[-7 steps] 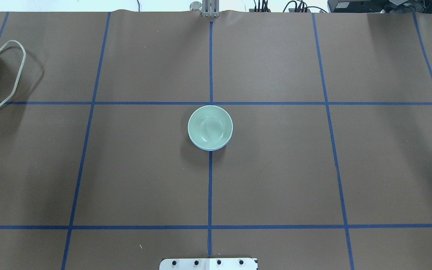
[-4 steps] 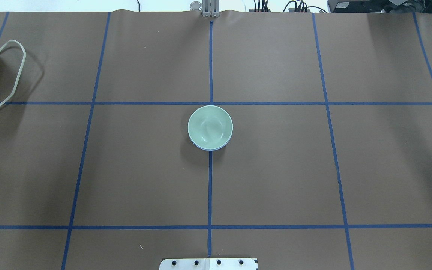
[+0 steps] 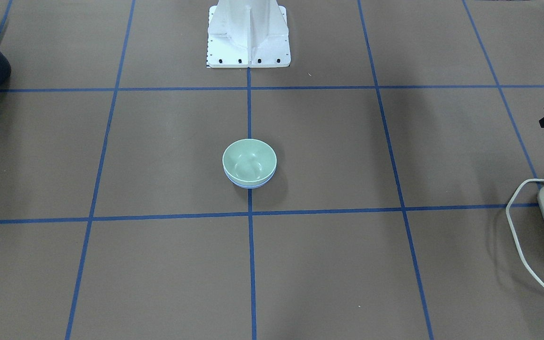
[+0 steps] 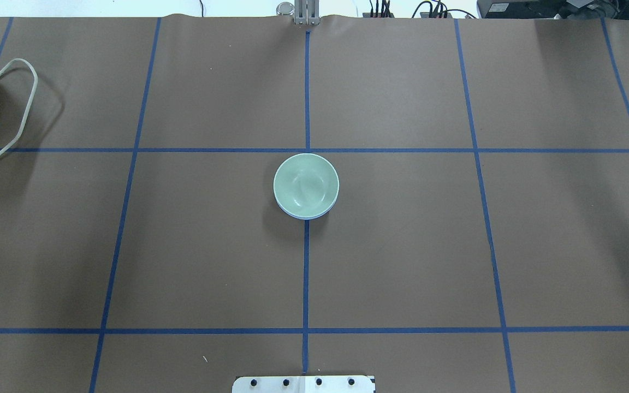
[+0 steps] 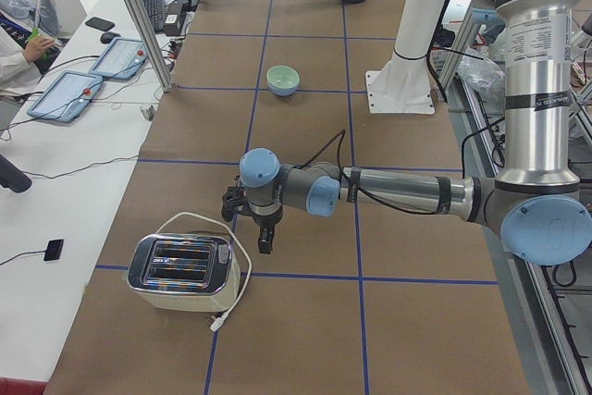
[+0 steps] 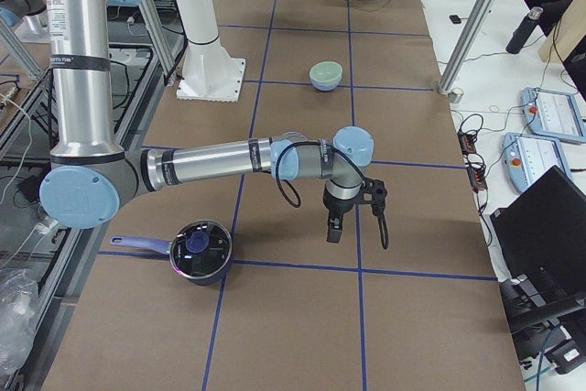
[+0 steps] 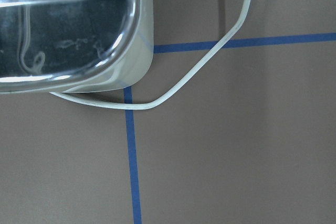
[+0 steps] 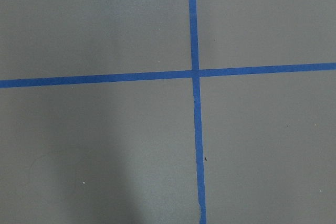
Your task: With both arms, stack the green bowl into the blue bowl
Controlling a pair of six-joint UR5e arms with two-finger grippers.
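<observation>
The left arm (image 5: 407,193) holds its forearm out level, wrist bent so the left claw (image 5: 265,240) points straight down. The right arm (image 6: 211,160) mirrors it, right claw (image 6: 334,229) pointing down. Both claws are open.

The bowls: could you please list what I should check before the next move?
1. Green bowl nested in blue bowl: ok.
2. Stack upright on the table: ok.
3. Left claw clear of the bowls, near the toaster: ok.
4. Right claw clear of the bowls, near the pot: ok.
5. Claws open: ok.
</observation>
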